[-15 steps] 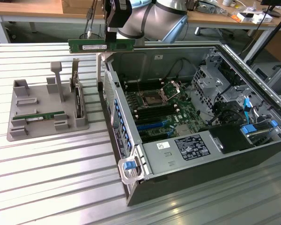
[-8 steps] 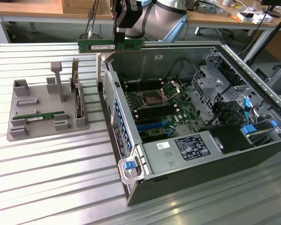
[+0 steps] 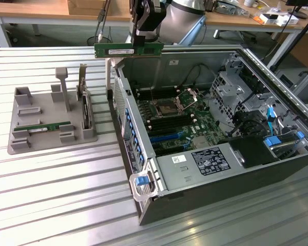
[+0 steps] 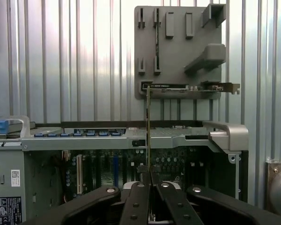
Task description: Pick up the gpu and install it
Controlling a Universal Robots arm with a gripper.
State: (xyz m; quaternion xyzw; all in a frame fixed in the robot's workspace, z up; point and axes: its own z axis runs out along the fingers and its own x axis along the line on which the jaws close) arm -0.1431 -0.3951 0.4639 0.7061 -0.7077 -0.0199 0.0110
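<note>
The RAM module (image 3: 127,49), a long thin green circuit-board stick with a white label, hangs level in the air above the back-left corner of the open computer case (image 3: 159,205). My gripper (image 3: 145,42) is shut on its upper edge, right of the stick's middle. In the wrist view the RAM module shows edge-on as a thin vertical line rising from between my fingertips (image 4: 150,180), above the case wall (image 4: 131,140) and the motherboard (image 4: 107,168). A second stick alike (image 3: 47,126) lies in the grey holder (image 3: 20,146).
The grey holder (image 4: 178,108) stands on the slatted metal table (image 3: 56,195) at the exterior view's left, with an expansion card (image 3: 85,110) upright in it. Inside the case lie the motherboard (image 3: 174,120) with dark slots, cables and drive cages. Desks stand behind.
</note>
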